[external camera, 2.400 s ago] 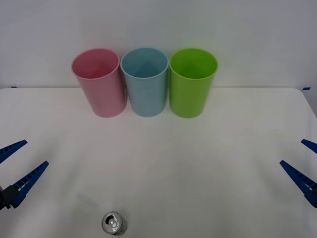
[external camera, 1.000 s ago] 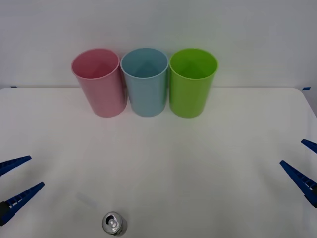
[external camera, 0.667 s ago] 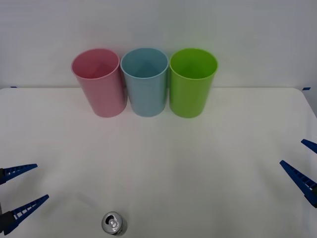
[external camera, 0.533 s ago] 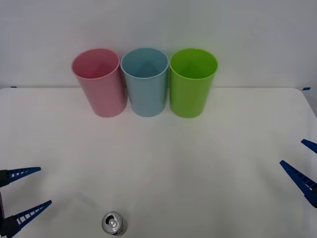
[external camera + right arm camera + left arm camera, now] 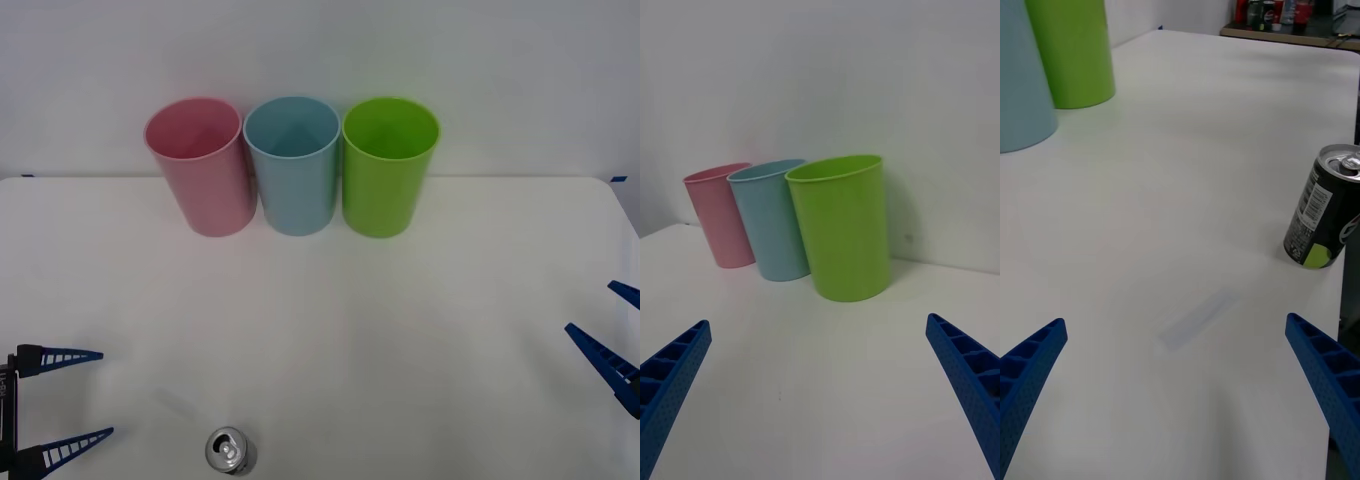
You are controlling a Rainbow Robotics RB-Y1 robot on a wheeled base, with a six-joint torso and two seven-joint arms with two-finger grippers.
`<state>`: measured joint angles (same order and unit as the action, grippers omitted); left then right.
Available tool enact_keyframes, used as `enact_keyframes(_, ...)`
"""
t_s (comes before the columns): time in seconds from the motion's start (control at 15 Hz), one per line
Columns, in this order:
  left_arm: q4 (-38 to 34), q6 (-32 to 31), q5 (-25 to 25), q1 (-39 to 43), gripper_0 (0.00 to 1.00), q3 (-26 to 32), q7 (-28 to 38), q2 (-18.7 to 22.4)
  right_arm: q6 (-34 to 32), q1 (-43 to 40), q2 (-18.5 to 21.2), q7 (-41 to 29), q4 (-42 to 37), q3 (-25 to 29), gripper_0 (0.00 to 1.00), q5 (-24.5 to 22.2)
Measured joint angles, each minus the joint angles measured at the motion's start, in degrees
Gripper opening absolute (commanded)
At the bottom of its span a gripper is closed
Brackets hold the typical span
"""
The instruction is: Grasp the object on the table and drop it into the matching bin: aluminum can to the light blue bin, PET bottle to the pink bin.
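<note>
Since a second ago, my left gripper (image 5: 62,398) has swung down toward the can (image 5: 231,451), fingers spread wide, nothing held. Can stands upright at table's (image 5: 400,330) near edge; grasp approach underway. Right gripper (image 5: 608,335) parked, open.

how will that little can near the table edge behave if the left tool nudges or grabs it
The can stands upright by the table edge, so a sideways nudge may tip it, and it would likely roll. Its smooth round wall looks slippery, and probably dents under a hard squeeze from the open left tool.
</note>
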<state>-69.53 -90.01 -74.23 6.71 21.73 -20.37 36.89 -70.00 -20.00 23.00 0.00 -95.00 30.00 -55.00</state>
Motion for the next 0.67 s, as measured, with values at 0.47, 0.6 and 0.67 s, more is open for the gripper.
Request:
enact_keyframes(0.47,7.20,0.00,2.18,-3.60,1.00,-10.73,0.52,0.92,0.00,0.00,0.00,0.00,0.00,0.00,1.00,0.00)
enact_keyframes(0.6,9.13,0.00,4.38,-4.84,1.00,-14.75,-0.05,0.91,0.00,0.00,0.00,0.00,0.00,0.00,1.00,0.00)
enact_keyframes(0.67,9.27,0.00,5.11,-5.04,1.00,-16.20,-0.16,0.82,0.00,0.00,0.00,0.00,0.00,0.00,1.00,0.00)
